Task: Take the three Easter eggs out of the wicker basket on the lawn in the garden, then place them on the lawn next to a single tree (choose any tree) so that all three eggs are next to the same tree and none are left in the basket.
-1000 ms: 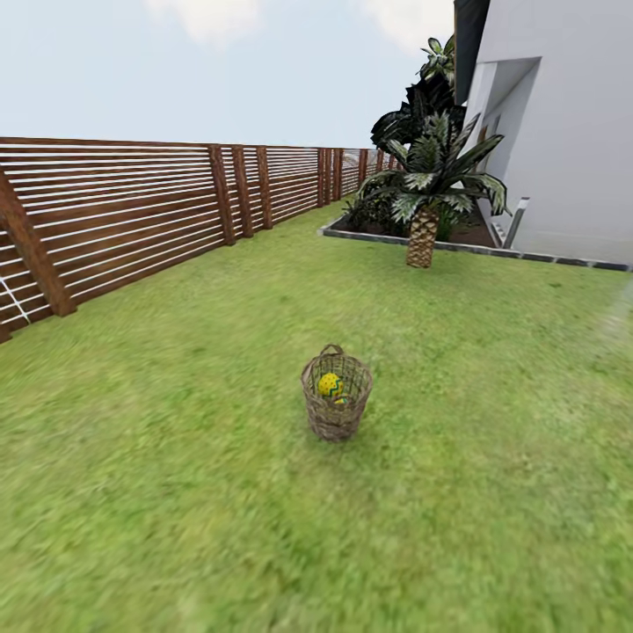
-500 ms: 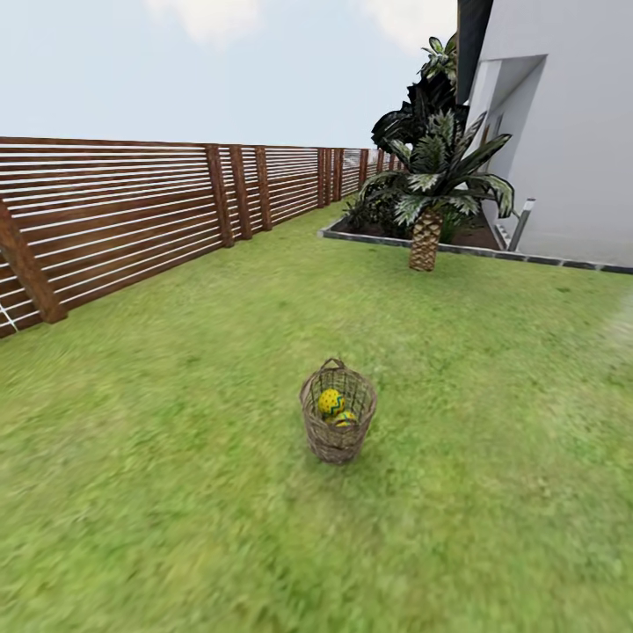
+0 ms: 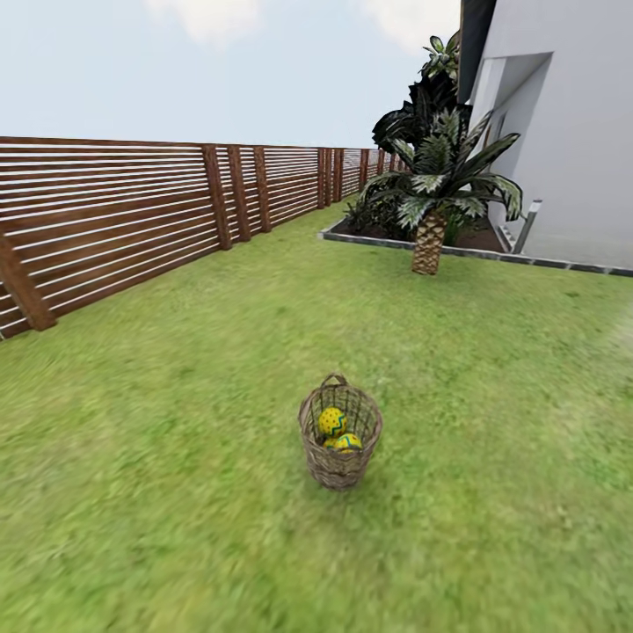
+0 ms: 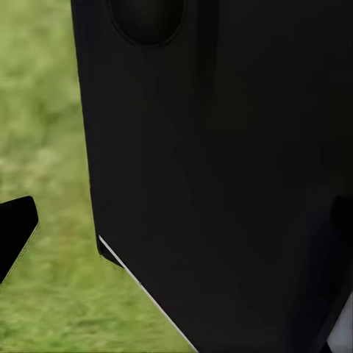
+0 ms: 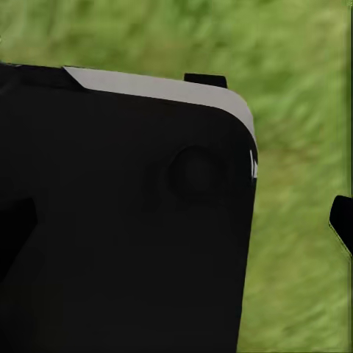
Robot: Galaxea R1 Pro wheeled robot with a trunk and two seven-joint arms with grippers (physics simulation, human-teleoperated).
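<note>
The wicker basket [image 3: 340,435] stands upright on the lawn [image 3: 176,457], low in the middle of the head view. Two yellow Easter eggs show inside it, one [image 3: 331,421] above the other [image 3: 348,442]; a third peeks out beside the lower one. The thick bare-trunked tree is out of view. In the left wrist view my left gripper [image 4: 176,228] hangs beside the robot's black body over grass, its fingertips [image 4: 15,229] far apart. My right gripper [image 5: 176,220] sits the same way in the right wrist view, one fingertip [image 5: 342,220] at the frame's edge. Both are open and hold nothing.
A brown slatted fence [image 3: 114,220] runs along the left. A short palm with a scaly trunk [image 3: 428,242] stands at the back beside a stone-edged planting bed [image 3: 387,237] and a white house wall [image 3: 571,141]. Grass stretches all around the basket.
The whole head view has shifted: the camera has come closer to the basket, which now looks larger and lower in the picture. A third egg has come partly into sight inside it.
</note>
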